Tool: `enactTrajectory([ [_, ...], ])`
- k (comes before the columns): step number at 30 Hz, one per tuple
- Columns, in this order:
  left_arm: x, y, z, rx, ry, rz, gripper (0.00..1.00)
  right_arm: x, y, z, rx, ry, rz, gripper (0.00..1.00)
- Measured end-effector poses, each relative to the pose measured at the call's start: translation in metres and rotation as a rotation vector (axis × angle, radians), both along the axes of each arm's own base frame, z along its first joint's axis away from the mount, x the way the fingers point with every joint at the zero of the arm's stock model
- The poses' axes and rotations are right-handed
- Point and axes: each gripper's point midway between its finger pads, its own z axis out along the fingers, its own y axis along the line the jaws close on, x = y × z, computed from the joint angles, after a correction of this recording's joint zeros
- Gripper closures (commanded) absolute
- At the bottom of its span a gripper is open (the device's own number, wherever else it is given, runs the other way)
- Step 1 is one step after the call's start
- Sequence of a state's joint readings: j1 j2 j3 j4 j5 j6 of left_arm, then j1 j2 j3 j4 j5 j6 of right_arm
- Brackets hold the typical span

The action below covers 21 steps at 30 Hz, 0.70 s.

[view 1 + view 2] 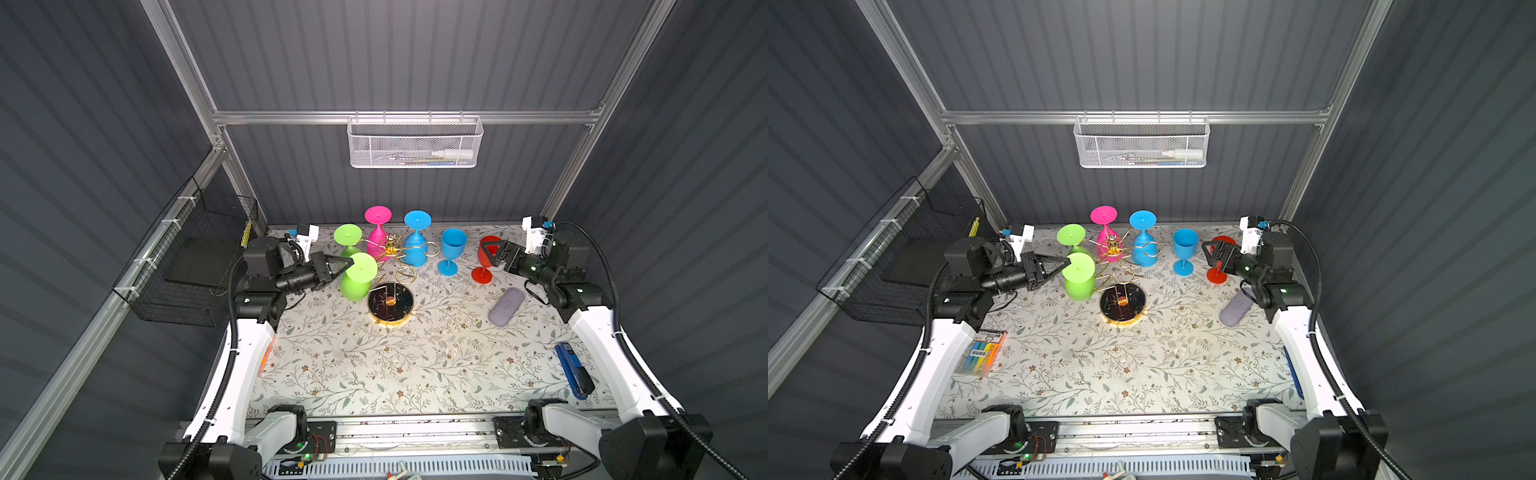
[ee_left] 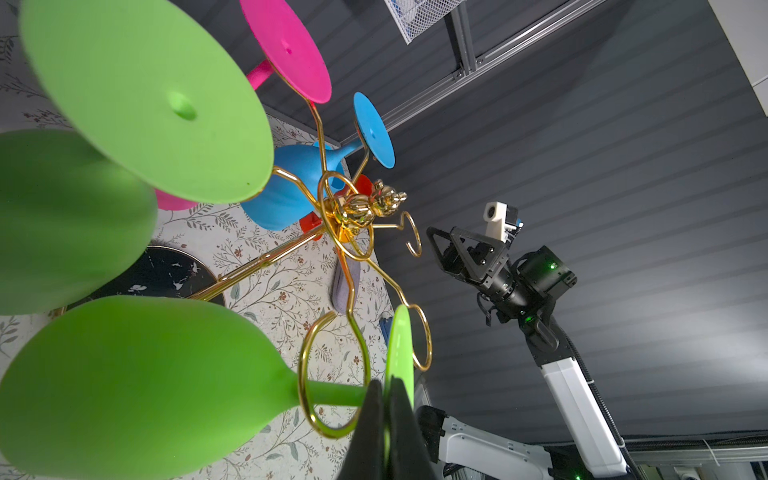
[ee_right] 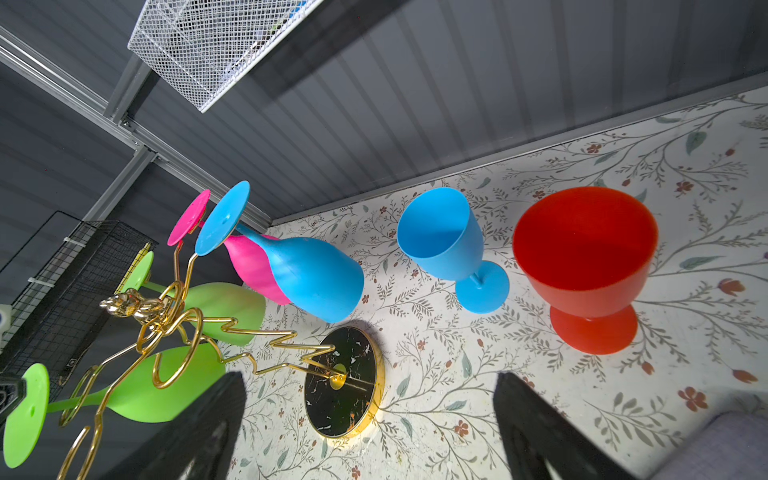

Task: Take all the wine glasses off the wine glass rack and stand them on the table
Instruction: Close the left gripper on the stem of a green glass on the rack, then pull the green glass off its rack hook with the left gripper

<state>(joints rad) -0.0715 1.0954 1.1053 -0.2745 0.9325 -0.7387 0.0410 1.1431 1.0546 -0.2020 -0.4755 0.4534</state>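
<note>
Left gripper [image 1: 350, 264] is clamped onto the rim of the upturned foot of the green wine glass [image 1: 355, 286]. In the left wrist view its fingers [image 2: 368, 428] are pressed together with the thin green disc pinched between them. That arm's forearm climbs from the front rail to a bent elbow. The wrist lies roughly level, pointing the gripper sideways at the wine glass rack [image 1: 390, 249].

The glass hangs upside down directly ahead of the fingertips. Its stem passes through one gold wire loop just beyond them, and the bowl hangs below the gripper, above the worktop [image 1: 374, 365]. The rack's central post stands farther ahead, past the held glass, with its round black base [image 1: 390, 302] lower down and off to one side. A second green glass [image 1: 348, 237], a pink glass [image 1: 377, 235] and a blue glass [image 1: 415, 249] hang from other loops beyond the gripper.

Right gripper [image 1: 494, 253] has its jaws spread wide with nothing between them. Its arm also bends at the elbow, with the wrist near level, aiming toward the rack. A red glass [image 1: 482, 275] stands upright just ahead of it and to one side. A blue goblet [image 1: 452, 249] stands farther ahead, toward the rack.
</note>
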Motion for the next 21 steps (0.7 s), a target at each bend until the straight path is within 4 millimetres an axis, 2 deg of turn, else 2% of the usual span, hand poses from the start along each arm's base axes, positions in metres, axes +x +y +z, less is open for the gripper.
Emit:
enactTrajectory([
  [9,0.012,-0.001,0.005,-0.012,-0.012,0.000,1.00,-0.001,0.000,0.001,0.000,-0.003,0.000,0.05],
  [15,0.022,-0.003,0.005,-0.019,-0.013,-0.006,1.00,-0.009,0.000,0.014,0.002,-0.038,0.000,0.05],
  [21,0.027,-0.004,0.003,-0.023,-0.013,-0.011,1.00,-0.010,0.000,0.015,0.002,-0.042,0.000,0.05],
])
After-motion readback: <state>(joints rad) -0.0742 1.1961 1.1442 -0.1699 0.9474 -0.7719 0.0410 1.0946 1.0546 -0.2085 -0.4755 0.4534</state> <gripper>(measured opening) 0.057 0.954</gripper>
